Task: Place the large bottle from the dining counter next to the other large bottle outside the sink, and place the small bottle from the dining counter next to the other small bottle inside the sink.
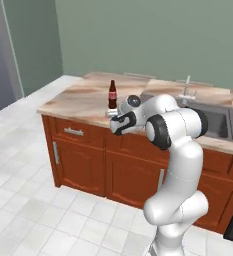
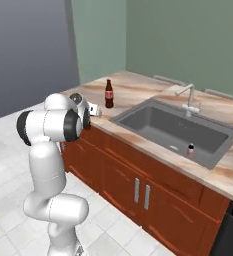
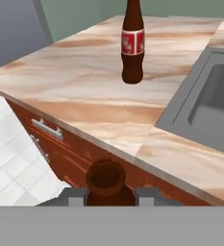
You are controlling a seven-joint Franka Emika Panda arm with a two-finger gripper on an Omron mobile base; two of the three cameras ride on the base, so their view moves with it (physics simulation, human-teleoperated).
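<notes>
Hand view: hand (image 3: 106,196) clamped on what seems the small bottle (image 3: 105,182).

You see a worktop (image 1: 83,97) of polished, veined beige-pink stone over reddish-brown wood cabinet fronts (image 1: 83,160) with brushed metal handles (image 1: 73,132). The sink (image 2: 175,127) is matt grey metal, its faucet (image 2: 189,97) shiny silver. The tall bottle (image 3: 133,43) looks like glossy dark brown glass with a red paper-like label. The floor (image 1: 18,200) is smooth pale tile.
</notes>
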